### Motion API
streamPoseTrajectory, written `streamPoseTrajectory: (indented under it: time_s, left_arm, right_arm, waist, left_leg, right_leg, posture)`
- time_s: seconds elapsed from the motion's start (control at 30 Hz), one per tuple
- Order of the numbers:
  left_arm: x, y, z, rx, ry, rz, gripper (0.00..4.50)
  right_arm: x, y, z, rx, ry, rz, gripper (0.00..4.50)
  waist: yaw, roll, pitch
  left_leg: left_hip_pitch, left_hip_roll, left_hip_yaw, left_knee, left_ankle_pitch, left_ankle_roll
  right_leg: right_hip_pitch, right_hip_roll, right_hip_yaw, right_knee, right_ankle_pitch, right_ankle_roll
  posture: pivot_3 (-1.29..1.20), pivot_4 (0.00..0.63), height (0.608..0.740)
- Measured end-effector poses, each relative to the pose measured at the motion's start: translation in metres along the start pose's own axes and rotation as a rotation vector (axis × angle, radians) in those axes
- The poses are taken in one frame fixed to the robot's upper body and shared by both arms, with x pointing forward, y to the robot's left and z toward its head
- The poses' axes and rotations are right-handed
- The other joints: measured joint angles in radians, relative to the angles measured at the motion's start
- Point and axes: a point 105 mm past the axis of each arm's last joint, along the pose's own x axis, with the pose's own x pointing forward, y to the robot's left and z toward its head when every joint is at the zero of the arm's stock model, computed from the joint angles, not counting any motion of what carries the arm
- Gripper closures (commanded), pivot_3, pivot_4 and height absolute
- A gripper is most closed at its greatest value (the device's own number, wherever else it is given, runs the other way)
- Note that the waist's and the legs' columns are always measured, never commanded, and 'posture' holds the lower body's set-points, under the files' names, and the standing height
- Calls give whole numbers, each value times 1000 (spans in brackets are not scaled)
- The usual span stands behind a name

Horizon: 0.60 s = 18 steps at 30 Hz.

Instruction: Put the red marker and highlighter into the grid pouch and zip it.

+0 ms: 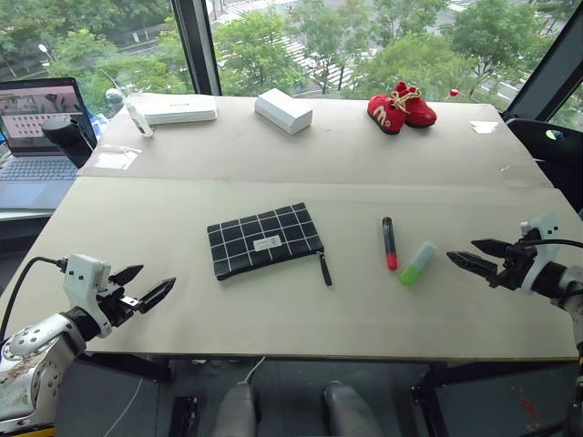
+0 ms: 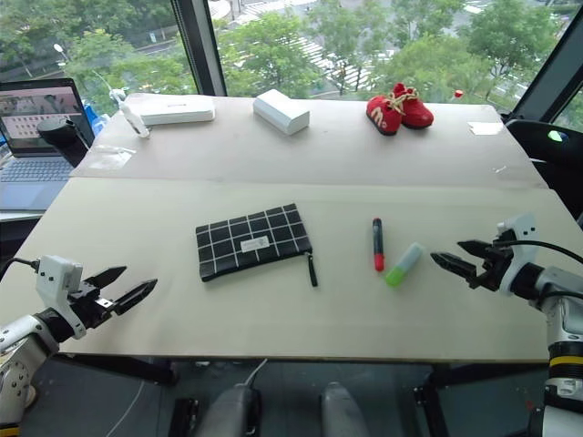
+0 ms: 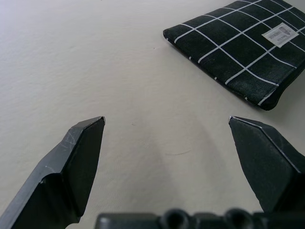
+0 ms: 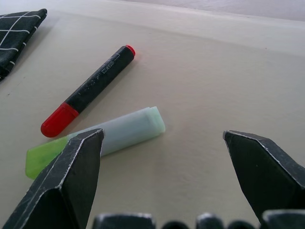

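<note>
The grid pouch [image 1: 264,240] lies flat in the middle of the table, black with white lines, its zipper strap trailing toward the red marker [image 1: 389,243]. That marker, black barrel with red cap, lies just right of the pouch. Beside it on the right rests the light-green highlighter [image 1: 417,263], also seen close up in the right wrist view [image 4: 105,138]. My left gripper [image 1: 146,284] hovers open over the table's near left corner, apart from the pouch [image 3: 238,52]. My right gripper [image 1: 472,255] stands open just right of the highlighter, touching nothing.
At the table's back stand a white box [image 1: 283,110], a flat white box [image 1: 178,110] and red baby shoes [image 1: 401,106]. A laptop [image 1: 36,127] sits off the left edge. A seam crosses the table [image 1: 319,177] behind the pouch.
</note>
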Motion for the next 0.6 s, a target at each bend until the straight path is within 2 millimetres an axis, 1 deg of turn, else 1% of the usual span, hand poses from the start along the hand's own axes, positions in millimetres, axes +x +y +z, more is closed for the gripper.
streamPoseTrajectory:
  time_s: [0.1, 0.17, 0.23, 0.33, 0.37, 0.4, 0.43, 0.47, 0.5, 0.53, 0.6]
  left_arm:
    - [1, 1, 1, 2, 2, -16, 0]
    - [2, 3, 5, 22, 10, -63, 0]
    - [3, 4, 9, 92, 16, -123, 0]
    - [3, 10, 3, 278, 57, -164, 0]
    - [4, 10, -1, 349, 73, -174, 0]
    - [5, 11, -3, 393, 84, -179, 0]
    - [7, 12, -5, 489, 97, -185, 0]
    - [7, 14, -6, 539, 106, -187, 0]
    - [8, 16, -6, 592, 111, -184, 0]
    - [10, 19, -3, 659, 105, -181, 0]
    - [17, 22, 7, 759, 70, -183, 0]
  right_arm:
    - [0, -1, 0, -5, -1, -5, 57]
    - [0, -2, 1, -22, -2, -16, 57]
    - [1, -3, 1, -35, -1, -27, 57]
    - [5, -2, 3, -37, -16, -24, 814]
    - [7, -2, 7, -38, -27, -21, 962]
    - [8, -1, 9, -40, -35, -16, 1349]
    - [10, 0, 13, -45, -45, -7, 1702]
    - [11, 2, 16, -47, -53, 4, 2117]
    - [12, 4, 18, -45, -59, 16, 2349]
    - [15, 8, 21, -39, -74, 39, 2760]
    - [27, 22, 35, -36, -122, 109, 3488]
  waist:
    - [1, 0, 0]
    - [1, 0, 0]
    - [0, 0, 0]
    - [-3, 0, 0]
    - [-4, 0, 0]
    - [-4, 0, 0]
    - [-3, 0, 0]
    - [-2, 0, 0]
    - [-1, 0, 0]
    - [0, 0, 0]
    - [0, 0, 0]
  left_leg:
    - [0, 0, 0, 0, 0, 0]
    - [0, 0, 0, 0, 0, 0]
    - [0, 0, 0, 0, 0, 0]
    - [0, 0, 1, -1, 0, 0]
    - [0, 0, 2, -1, 0, 0]
    - [0, 0, 2, -1, 0, 0]
    - [0, 0, 2, -1, 0, 0]
    - [0, 0, 1, -1, 0, 0]
    - [0, 0, 1, -1, 0, 0]
    - [0, 0, 2, -1, 0, 0]
    - [0, 1, 1, -1, 0, 0]
  right_leg:
    - [0, 0, 0, 0, 0, 0]
    - [0, 0, -1, 0, 0, 0]
    - [0, 0, 0, 0, 0, 0]
    - [-1, 0, 1, 0, 0, -1]
    - [-1, 0, 1, 0, 0, -1]
    - [-1, 0, 1, 0, 0, -1]
    - [-1, 0, 1, 0, 0, -1]
    - [-1, 0, 1, 0, 0, -1]
    - [-1, 0, 1, 0, 0, -1]
    - [-1, 0, 1, 0, 0, -1]
    - [-1, 0, 1, 0, 0, -1]
  posture:
    - [0, 150, 729]
    - [0, 150, 729]
    - [0, 150, 729]
    - [0, 150, 729]
    - [0, 150, 729]
    - [0, 150, 729]
    - [0, 150, 729]
    - [0, 150, 729]
    - [0, 150, 729]
    - [0, 150, 729]
    - [0, 150, 729]
